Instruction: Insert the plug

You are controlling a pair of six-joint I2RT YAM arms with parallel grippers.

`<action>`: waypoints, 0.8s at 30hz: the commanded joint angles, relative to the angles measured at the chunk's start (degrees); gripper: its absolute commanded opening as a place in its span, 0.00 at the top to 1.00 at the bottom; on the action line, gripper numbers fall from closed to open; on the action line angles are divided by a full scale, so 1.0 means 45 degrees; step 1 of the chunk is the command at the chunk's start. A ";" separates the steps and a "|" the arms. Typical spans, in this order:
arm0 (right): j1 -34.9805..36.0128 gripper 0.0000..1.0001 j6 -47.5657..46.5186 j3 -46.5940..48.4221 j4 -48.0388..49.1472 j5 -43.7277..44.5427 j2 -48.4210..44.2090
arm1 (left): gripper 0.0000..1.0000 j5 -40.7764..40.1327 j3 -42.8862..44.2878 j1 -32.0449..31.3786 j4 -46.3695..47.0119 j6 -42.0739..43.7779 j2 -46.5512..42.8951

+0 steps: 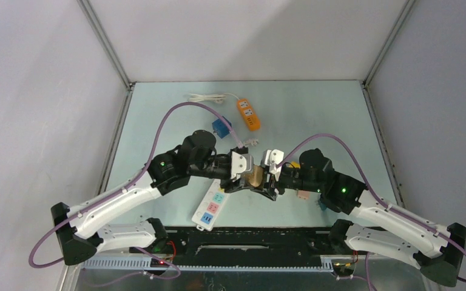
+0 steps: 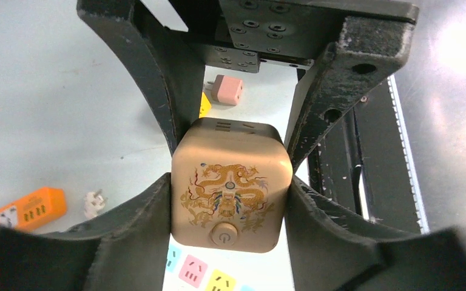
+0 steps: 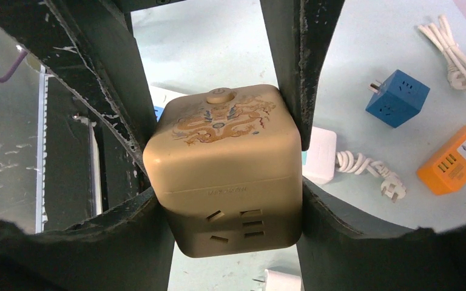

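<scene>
You had the pale table (image 1: 315, 109) with both arms reaching inward to meet over its near middle. The white power strip (image 1: 210, 209) lay flat close to the near edge. Its long axis ran on a diagonal, from near-left up toward the meeting point, with its pastel sockets facing up.

Above its far end hung the tan cube adapter (image 1: 255, 177), off the table. The left gripper (image 1: 243, 174) was clamped on two opposite sides of it. The right gripper (image 1: 271, 176) was clenched on it as well, coming from the opposite direction, so each wrist view showed the other's fingers crossing its own.

From the left wrist, the cube's dragon-printed face and its round button (image 2: 223, 235) looked back at the camera, and the strip's pink and yellow sockets showed just under the cube's lower edge. So the strip lay below the cube and a little to the left arm's side, which made that arm the nearer one.

From the right wrist you saw a socket face (image 3: 236, 224) instead. The prongs showed in no view, so I judged they were on a hidden face. Check that this face points down at the sockets before you lower.
</scene>
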 commanded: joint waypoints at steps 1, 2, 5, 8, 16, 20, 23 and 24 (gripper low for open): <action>0.0048 1.00 0.0110 0.0128 0.1169 -0.0013 -0.0267 | 0.50 -0.0096 -0.0381 -0.0054 0.0472 0.0236 0.0237; 0.0060 1.00 0.0110 0.0117 0.1160 0.0043 -0.0260 | 0.61 -0.0104 -0.0340 -0.0061 0.0423 0.0257 0.0274; 0.0052 0.97 0.0168 0.0125 0.1035 0.0460 -0.0228 | 0.99 -0.0437 -0.0297 -0.0053 0.0418 0.0194 0.0300; 0.0040 0.68 0.0369 0.0126 0.0918 0.1332 -0.0137 | 1.00 -0.1584 -0.0464 -0.0053 0.0721 -0.0239 0.0197; -0.0704 0.18 0.2231 -0.0099 0.1258 0.3822 0.0316 | 1.00 -0.6272 -0.2004 0.0406 0.1837 -0.2250 -0.0477; -0.1505 0.13 0.4540 -0.0298 0.1502 0.5399 0.0616 | 1.00 -0.9104 -0.2714 0.1127 0.1940 -0.4034 -0.0936; -0.2055 0.12 0.5588 -0.0309 0.1153 0.5383 0.1058 | 1.00 -1.0423 -0.3292 0.2028 0.1534 -0.5368 -0.1344; -0.2193 0.12 0.5805 -0.0304 0.1121 0.5154 0.1299 | 1.00 -1.0757 -0.3484 0.2368 0.1377 -0.5836 -0.1484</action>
